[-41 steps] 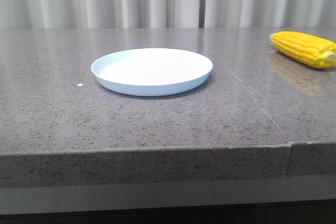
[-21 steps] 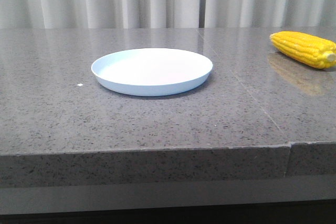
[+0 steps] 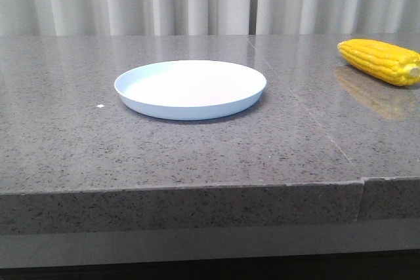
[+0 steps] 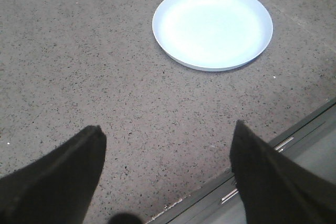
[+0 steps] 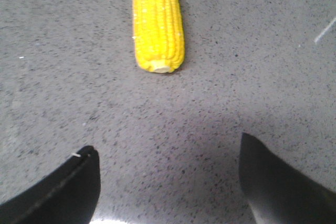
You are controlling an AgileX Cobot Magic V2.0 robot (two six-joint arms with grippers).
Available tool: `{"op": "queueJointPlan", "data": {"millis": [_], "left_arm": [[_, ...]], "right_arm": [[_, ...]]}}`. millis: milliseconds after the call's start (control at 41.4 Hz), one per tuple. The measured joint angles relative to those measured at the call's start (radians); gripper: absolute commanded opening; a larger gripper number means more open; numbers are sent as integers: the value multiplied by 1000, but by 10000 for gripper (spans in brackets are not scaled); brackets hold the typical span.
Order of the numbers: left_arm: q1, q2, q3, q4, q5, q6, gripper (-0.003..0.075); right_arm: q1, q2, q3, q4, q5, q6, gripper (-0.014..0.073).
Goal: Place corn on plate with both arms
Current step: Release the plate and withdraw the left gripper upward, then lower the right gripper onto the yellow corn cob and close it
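A bright yellow corn cob (image 3: 380, 61) is seen lying on the grey speckled stone table (image 3: 197, 149), well apart from the empty pale blue round plate (image 3: 190, 88). Both the left gripper (image 4: 165, 169) and right gripper (image 5: 168, 182) are held wide open, likely readied for pickup.

Soft even light, glossy counter (image 3: 197, 155) reflections (slight wrist-view blur)

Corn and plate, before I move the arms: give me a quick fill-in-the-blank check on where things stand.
1. The plate holds ____.
2. In the front view the corn lies to the ____ of the plate.
3. The right pincer faces the corn's pale ____ end.
4. Both the left pincer and the right pincer are ____.

Missing words: nothing; right; stub; open
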Motion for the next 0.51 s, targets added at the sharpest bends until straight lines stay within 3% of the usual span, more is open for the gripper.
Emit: {"op": "queueJointPlan", "data": {"millis": [290,508], "left_arm": [[0,0,0,0,-2,0,491],[0,0,0,0,-2,0,491]], "right_arm": [[-93,278,-278,33,160,-39,574],[-95,458,-458,97,219,-112,574]]}}
